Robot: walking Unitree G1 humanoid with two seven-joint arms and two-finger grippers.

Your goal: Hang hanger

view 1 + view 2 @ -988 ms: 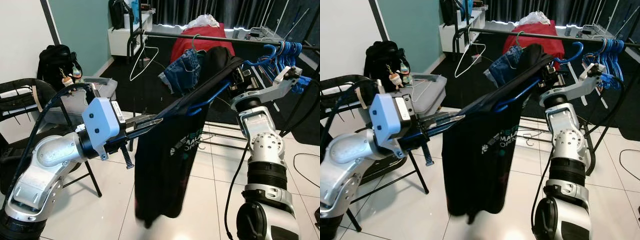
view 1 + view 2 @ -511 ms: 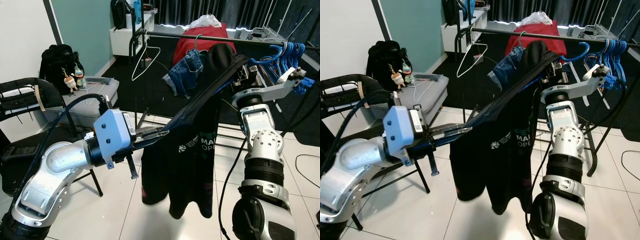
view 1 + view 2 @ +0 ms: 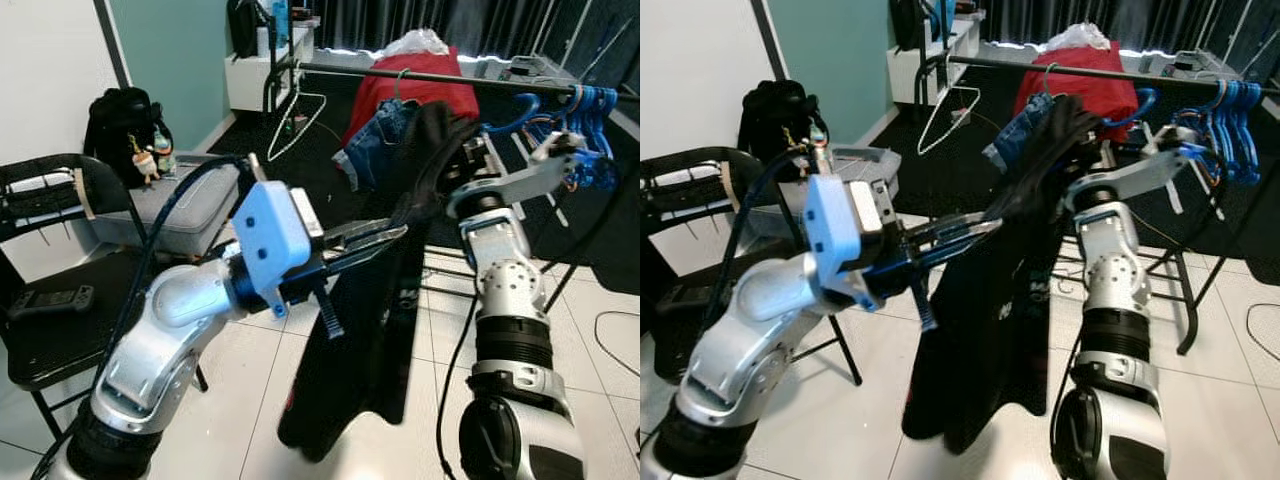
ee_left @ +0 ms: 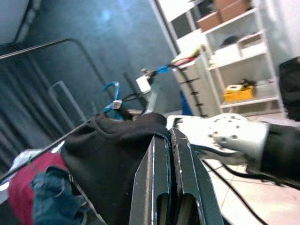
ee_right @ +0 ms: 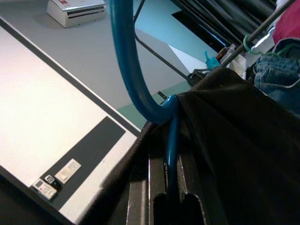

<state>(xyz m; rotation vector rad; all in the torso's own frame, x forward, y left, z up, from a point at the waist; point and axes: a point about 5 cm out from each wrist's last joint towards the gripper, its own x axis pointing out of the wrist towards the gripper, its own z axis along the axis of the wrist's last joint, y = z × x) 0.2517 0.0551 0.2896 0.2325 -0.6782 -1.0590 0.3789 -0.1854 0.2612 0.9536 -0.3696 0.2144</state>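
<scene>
Left arm: raised across the front of the body, elbow bent, forearm reaching forward and toward the middle. Left hand (image 3: 385, 238) level, its two long black fingers (image 4: 159, 173) pressed together on black cloth.

Right arm: silver segments stacked near upright, forearm angled up and forward, wrist highest. Right hand (image 3: 1095, 150) up at the far end of the arm, fingers (image 5: 140, 197) closed around a thin blue rod.
</scene>
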